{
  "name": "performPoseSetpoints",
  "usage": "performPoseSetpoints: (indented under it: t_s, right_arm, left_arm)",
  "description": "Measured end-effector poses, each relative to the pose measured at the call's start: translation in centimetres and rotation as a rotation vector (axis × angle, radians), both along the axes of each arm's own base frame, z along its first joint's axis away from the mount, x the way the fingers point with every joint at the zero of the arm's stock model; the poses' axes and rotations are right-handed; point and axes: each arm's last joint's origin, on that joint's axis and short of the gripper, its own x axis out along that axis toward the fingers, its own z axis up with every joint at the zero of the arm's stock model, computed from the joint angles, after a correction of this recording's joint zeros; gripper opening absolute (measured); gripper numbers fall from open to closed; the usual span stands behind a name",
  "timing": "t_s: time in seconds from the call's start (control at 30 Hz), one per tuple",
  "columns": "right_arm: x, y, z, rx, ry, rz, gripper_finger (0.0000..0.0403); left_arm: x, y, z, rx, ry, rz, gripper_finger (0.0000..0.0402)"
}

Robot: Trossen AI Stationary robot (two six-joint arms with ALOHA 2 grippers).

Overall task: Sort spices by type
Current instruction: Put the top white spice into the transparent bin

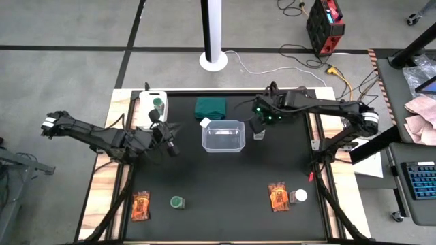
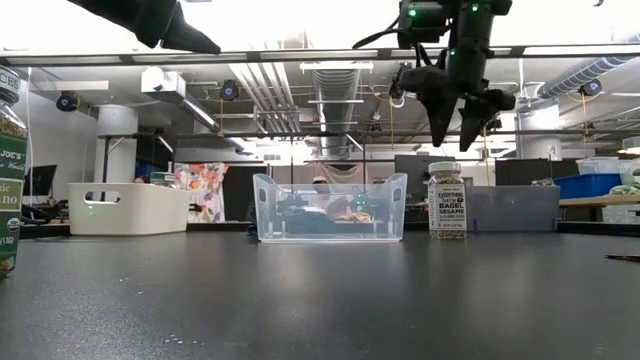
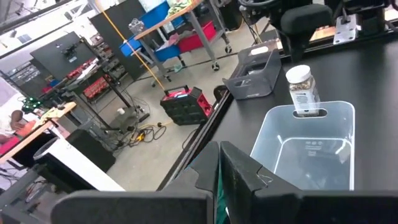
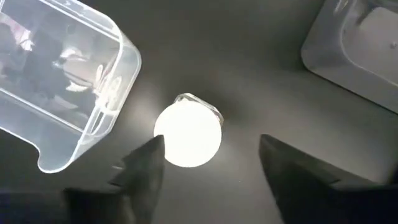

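A: Right gripper (image 2: 462, 140) hangs above the white-lidded jar (image 2: 446, 200), jaws spread wide with nothing between them. In the low view the jar stands upright on the bench (image 1: 225, 184), clear of the dark tips.

B: So that reads as a grasp about to begin, I'd say. The jar sits right of centre in the low view, just beside the clear bin (image 1: 223, 136), not inside it.

A: Agreed, beside, not in. From the right wrist view the white lid (image 4: 187, 137) glows directly below the parted jaws, bin corner at upper left.

B: And the left gripper (image 1: 170, 139)?

A: Left of centre in the overhead picture, jaws closed, holding nothing I can make out. It looks parked.

B: What's left to sort?

A: Plenty. Along the lower edge of the overhead picture: an orange-red packet (image 1: 140, 205) at lower left with a green-lidded jar (image 1: 177, 202) near it, then a second packet (image 1: 278, 196) at lower right touching or just beside another white-lidded jar (image 1: 299, 196). One more green-lidded jar (image 1: 157, 103) sits in the white tray (image 1: 147, 96) at upper left.

B: Next move, in your judgement?

A: The right arm needs to come down without knocking that tall jar, then close on it and put it in its bin. A narrow jar tips easily, so a straight vertical descent seems wise.
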Motion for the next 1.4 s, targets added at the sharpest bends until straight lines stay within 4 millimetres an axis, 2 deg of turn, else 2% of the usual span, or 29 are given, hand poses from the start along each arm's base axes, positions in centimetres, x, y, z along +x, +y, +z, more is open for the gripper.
performPoseSetpoints:
  t_s: [0.2, 0.4, 0.77, 1.07, 1.2, 1.4]
  right_arm:
    - [0.6, -0.1, -0.6, 0.025, -0.002, 0.004, 0.0334]
    - [1.3, -0.3, -1.9, 0.041, 0.045, 0.004, 0.0347]
    - [2.3, -1.1, -4.5, 0.095, 0.127, 0.015, 0.0326]
    - [2.1, -1.6, -4.6, 0.097, 0.129, -0.010, 0.0301]
    - [2.2, -1.8, -4.8, 0.101, 0.137, -0.013, 0.0272]
    - [2.4, -1.9, -5.4, 0.113, 0.155, -0.030, 0.0200]
  left_arm:
    - [0.3, 0.4, -0.2, 0.005, 0.011, 0.022, 0.0000]
    - [0.7, 0.6, -0.5, 0.009, 0.028, 0.040, 0.0000]
    - [0.9, 0.6, -0.7, 0.015, 0.044, 0.041, 0.0000]
    - [0.9, 0.6, -0.7, 0.014, 0.043, 0.041, 0.0000]
    - [0.9, 0.6, -0.7, 0.014, 0.042, 0.041, 0.0000]
    - [0.9, 0.6, -0.7, 0.012, 0.036, 0.040, 0.0000]
